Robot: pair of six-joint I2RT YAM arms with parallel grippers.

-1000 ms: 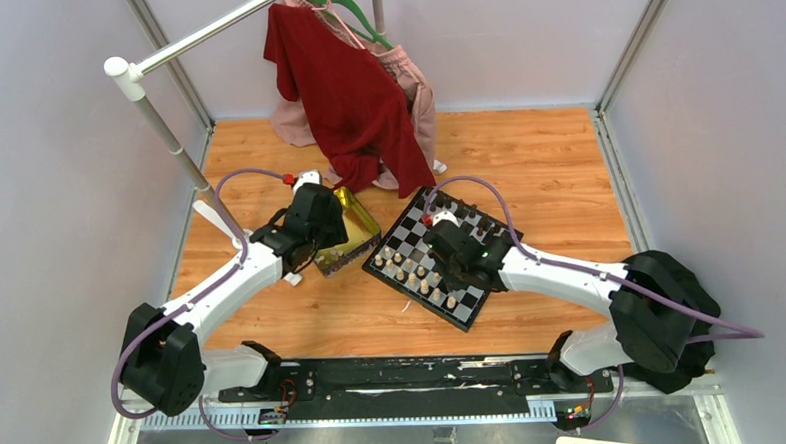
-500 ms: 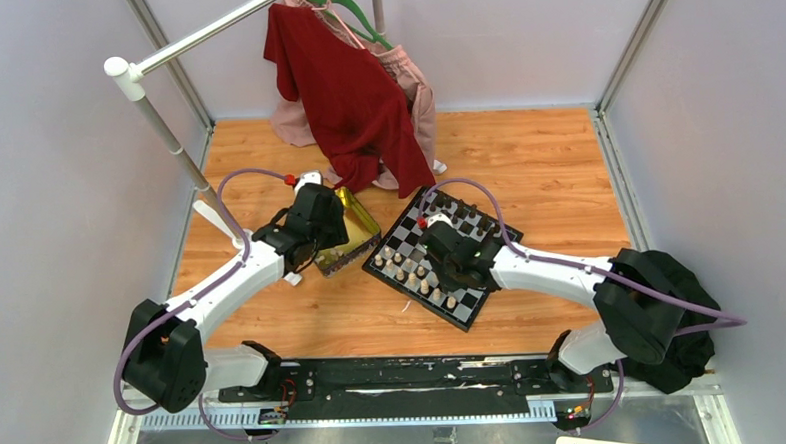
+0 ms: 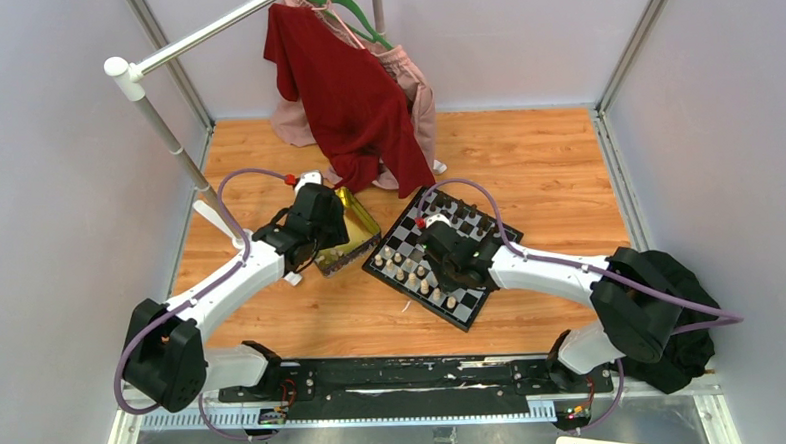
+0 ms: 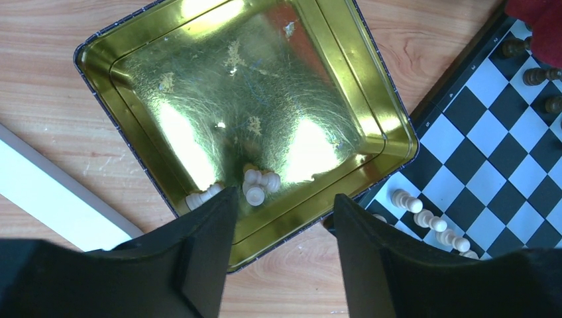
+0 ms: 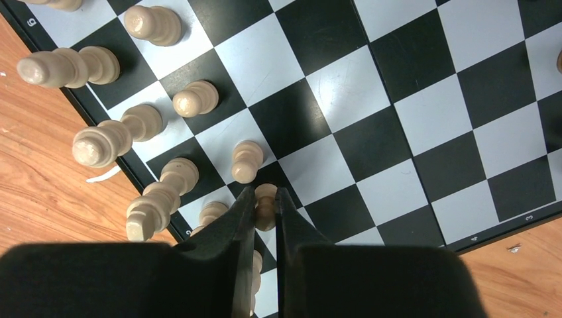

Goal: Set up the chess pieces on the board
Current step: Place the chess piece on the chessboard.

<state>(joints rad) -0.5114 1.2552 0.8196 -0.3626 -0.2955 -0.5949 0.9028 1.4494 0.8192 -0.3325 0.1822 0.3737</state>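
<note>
Hovering over a gold tin (image 4: 99, 59), left of the tabletop's (image 3: 547, 165) centre, the left gripper (image 4: 283, 199) has its jaws spread wide with nothing between them. A few cream pieces (image 4: 257, 185) lie clustered by the tin's near wall. Just right of the tin, close against its corner, the checkered board (image 3: 405, 227) sits turned diagonally at the middle of the tabletop. Cream figures (image 5: 109, 139) stand in rows along the board side facing the near edge. Dark pieces (image 4: 533, 76) stand along the opposite side. The right gripper (image 5: 265, 207) is low over the cream rows, its jaws pinched onto one cream pawn (image 5: 266, 193). A red shirt (image 3: 348, 84) hangs over the far edge.
</note>
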